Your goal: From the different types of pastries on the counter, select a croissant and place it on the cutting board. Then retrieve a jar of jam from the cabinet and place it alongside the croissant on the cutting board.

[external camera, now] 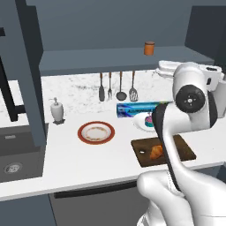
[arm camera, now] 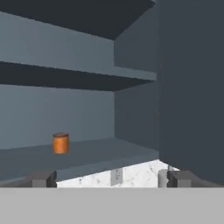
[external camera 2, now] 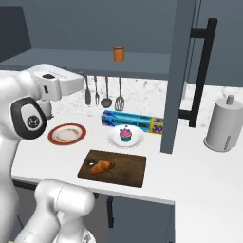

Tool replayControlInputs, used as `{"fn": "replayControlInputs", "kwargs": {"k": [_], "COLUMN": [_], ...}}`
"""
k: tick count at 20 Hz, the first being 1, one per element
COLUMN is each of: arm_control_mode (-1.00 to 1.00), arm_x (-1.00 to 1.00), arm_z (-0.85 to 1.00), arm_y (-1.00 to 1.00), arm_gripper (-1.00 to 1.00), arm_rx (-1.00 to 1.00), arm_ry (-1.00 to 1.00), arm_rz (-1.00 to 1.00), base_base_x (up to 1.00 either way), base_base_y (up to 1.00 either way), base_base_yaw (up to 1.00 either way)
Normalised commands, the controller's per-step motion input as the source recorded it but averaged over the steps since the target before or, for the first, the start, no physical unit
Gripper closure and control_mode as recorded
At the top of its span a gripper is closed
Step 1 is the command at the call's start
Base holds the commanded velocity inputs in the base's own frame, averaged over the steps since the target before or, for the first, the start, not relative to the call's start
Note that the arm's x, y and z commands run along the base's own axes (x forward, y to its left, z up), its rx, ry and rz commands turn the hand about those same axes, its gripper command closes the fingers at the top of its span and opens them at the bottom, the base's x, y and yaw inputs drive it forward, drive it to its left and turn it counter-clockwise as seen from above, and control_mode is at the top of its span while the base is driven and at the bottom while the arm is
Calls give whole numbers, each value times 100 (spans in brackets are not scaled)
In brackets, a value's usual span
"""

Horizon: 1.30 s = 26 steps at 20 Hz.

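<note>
Counter (external camera: 88, 163): long white top, front edge running across both base views. Bare stretch along the front left of the cutting board (external camera: 185, 152), and more open surface to its right, toward a white cylindrical canister (external camera 2: 222, 126).

Cabinet (arm camera: 131, 109): open dark blue-grey shelves. Lower shelf ledge is broad and mostly bare; a vertical side wall closes it on the right in the hand view. A tall cabinet panel drops to the counter just right of the board in the right base view, with a black bar handle beyond it.

Around the work area: red-rimmed plate (external camera: 96, 132) left of the board; white soap dispenser (external camera: 57, 110) further left by the backsplash; four utensils (external camera: 117, 87) hang on the wall under the shelf; a blue foil box (external camera 2: 133, 121) lies behind a white plate holding the cupcake (external camera 2: 126, 135), that plate just behind the board. Sink (external camera: 15, 165) at far left.

Croissant (external camera 2: 101, 166) lies on the cutting board, toward its left half, in the right base view. In the left base view the arm's forearm crosses in front of the board and part of the pastry.

Jar of jam (arm camera: 61, 143) stands upright on the lower shelf, alone, nothing around it.

Gripper (arm camera: 112, 178): raised to shelf height, pointing into the cabinet, fingers spread wide, nothing between them. Jar sits ahead and left of the fingertips' midline, well apart.
</note>
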Motion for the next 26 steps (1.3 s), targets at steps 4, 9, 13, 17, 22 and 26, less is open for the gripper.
{"fn": "replayControlInputs", "kwargs": {"k": [4,9,13,17,22,26], "arm_control_mode": [-100,-100,-100,-100,-100,-100], "arm_x": [-13,-2,13,21,37,74], "arm_z": [100,17,-6,-14,-27,-37], "arm_y": [0,0,36,24,-2,-7], "arm_gripper": [-100,-100,-100,-100,-100,-100], "arm_rx": [32,4,0,-1,0,0], "arm_ry": [5,0,0,1,0,0], "arm_rz": [0,0,0,0,0,0], "base_base_x": [0,0,0,0,0,0], "base_base_y": [0,0,0,0,0,0], "base_base_yaw": [0,0,0,0,0,0]}}
